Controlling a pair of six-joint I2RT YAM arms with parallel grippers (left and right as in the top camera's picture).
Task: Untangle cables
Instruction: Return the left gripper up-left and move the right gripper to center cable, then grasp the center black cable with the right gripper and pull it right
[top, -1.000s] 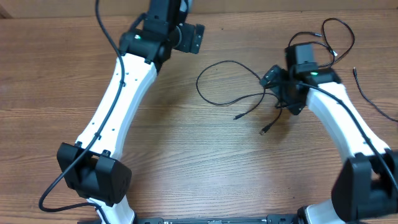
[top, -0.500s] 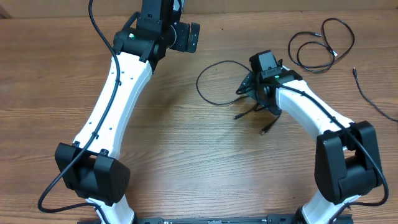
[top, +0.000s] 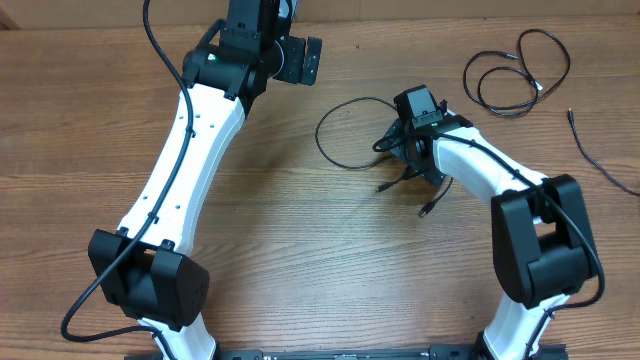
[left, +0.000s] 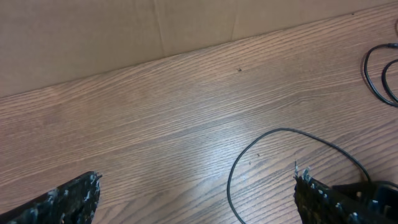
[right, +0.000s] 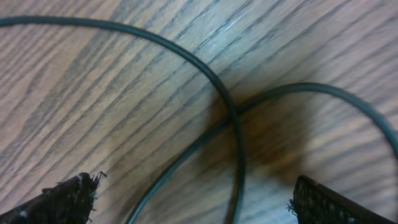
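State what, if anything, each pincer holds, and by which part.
Nothing is held. The left pincer is open and empty. The right pincer is also open, straddling the crossing strands of thin black cable without gripping them.

The overhead camera looks straight down on the whole wooden table (top: 300, 230), the left wrist camera slants across its far edge from some height, and the right wrist camera hovers close over the cable loop (right: 229, 111) all three share.

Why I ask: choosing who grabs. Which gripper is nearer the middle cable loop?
Right. The right gripper hangs just over the cable loop where it crosses itself; the left gripper is away toward the far edge.
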